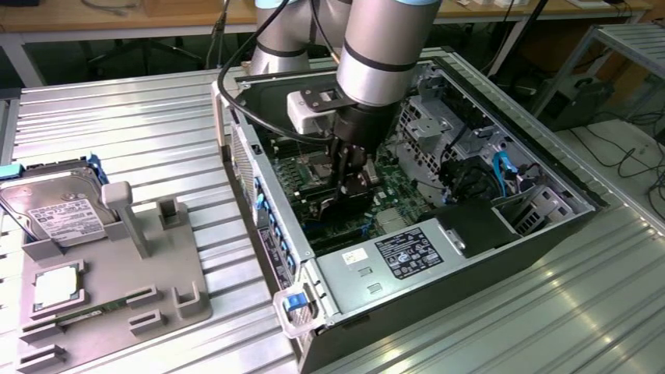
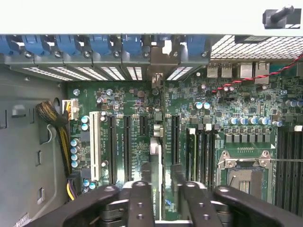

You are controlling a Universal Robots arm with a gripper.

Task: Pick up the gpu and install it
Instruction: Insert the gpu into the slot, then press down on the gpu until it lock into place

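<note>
1. Look straight under the black two-fingered claw [image 2: 161, 203]. The gpu, a thin green circuit-board card seen edge-on [image 2: 157, 189], stands upright directly beneath it, inside the open black computer case [image 1: 343, 296]. There is no sideways offset between the two, so the only direction that matters here is straight down onto the green motherboard [image 2: 227, 109].
2. The card's long axis runs parallel to the long black expansion slots [image 2: 127, 146]. It points from the claw towards the case's rear wall, where the row of blue plastic latches [image 2: 102, 45] sits above the perforated slot covers. It lies between two of those slots' lines, in a row of its own (whether its lower edge is fully down in a socket, you cannot tell from here).
3. The claw straddles the card, one side of it close on each face of the board. The board fills most of the space between, yet a thin dark strip shows on one side, so you cannot tell whether it is clamped on the card or only standing around it.
4. In the exterior view the single arm reaches down into the middle of the case, well apart from the grey parts holder [image 1: 156, 273] on the ribbed metal surface [image 1: 135, 117]
</note>
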